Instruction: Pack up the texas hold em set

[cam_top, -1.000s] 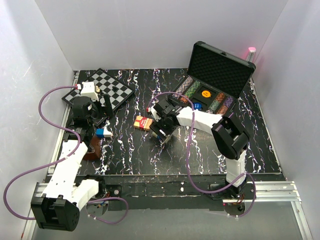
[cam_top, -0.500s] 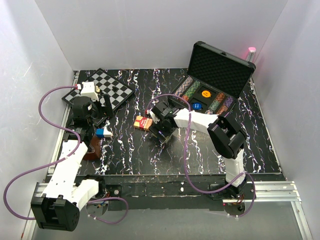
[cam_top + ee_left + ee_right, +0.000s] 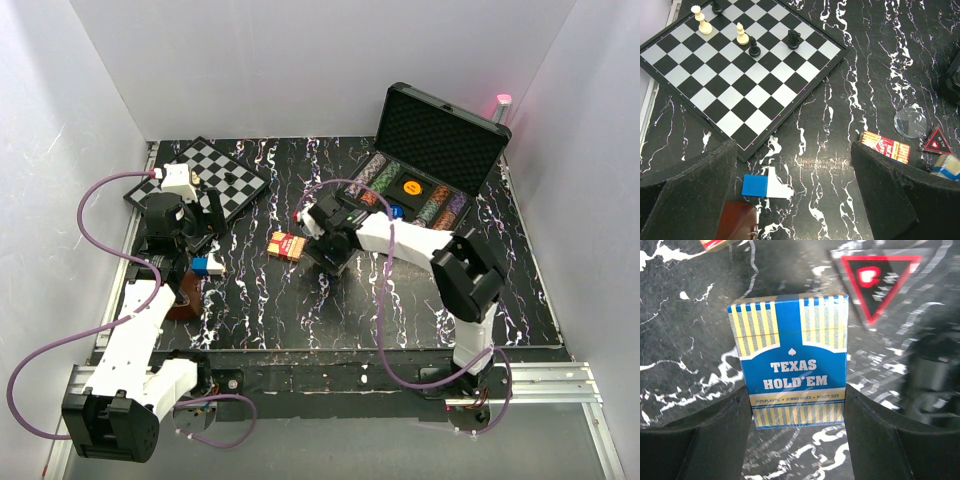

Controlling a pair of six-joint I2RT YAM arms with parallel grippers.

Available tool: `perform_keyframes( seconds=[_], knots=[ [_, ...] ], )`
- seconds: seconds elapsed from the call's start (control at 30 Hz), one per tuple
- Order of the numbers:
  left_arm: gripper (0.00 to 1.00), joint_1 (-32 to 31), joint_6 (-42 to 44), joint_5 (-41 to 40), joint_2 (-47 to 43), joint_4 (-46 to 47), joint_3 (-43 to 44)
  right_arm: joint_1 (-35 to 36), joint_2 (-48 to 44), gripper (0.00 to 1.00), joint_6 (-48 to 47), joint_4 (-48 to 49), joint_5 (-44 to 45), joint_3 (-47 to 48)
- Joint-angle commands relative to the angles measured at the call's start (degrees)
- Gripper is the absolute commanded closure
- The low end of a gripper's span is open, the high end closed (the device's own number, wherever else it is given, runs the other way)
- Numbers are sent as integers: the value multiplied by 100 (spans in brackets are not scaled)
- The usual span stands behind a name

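"Two card boxes are not yet in the briefcase [image 3: 497,152]. Which one is in turn?"

"I think the blue card box [image 3: 792,367]. It is held in the right hand [image 3: 795,402]. Its long axis points away from the wrist, and its near end sits between the fingers. They already press it."

"And the left hand [image 3: 792,150]?"

"Spread wide and empty, by the chessboard [image 3: 740,75]. The right arm is much nearer, and the briefcase lies farther back, to its right."

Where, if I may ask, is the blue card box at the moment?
Right wrist view: the blue card box is held in the right gripper, beside the red triangular token.
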Motion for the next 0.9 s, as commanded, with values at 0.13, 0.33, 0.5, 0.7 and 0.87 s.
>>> perform_keyframes(
  seconds=[0.13, 0.33, 0.5, 0.7, 0.87],
  knots=[
    [2, -32, 20, -33, -139, 7, 49, -1287, -1181, 76, -1325, -80, 269, 760],
    [2, -32, 38, -59, -183, 7, 40, -2421, -998, 79, -2029, 158, 269, 952],
    [2, -41, 46, -68, -192, 7, 40, -3169, -339, 80, -2424, -132, 85, 1725],
    [2, -41, 47, -59, -174, 7, 40, -3539, 346, 80, -3022, -412, -275, 2516],
    [2, -41, 47, -68, -174, -2, 32, -3627, 1058, 80, -3347, -1124, -197, 3544]
  ],
)
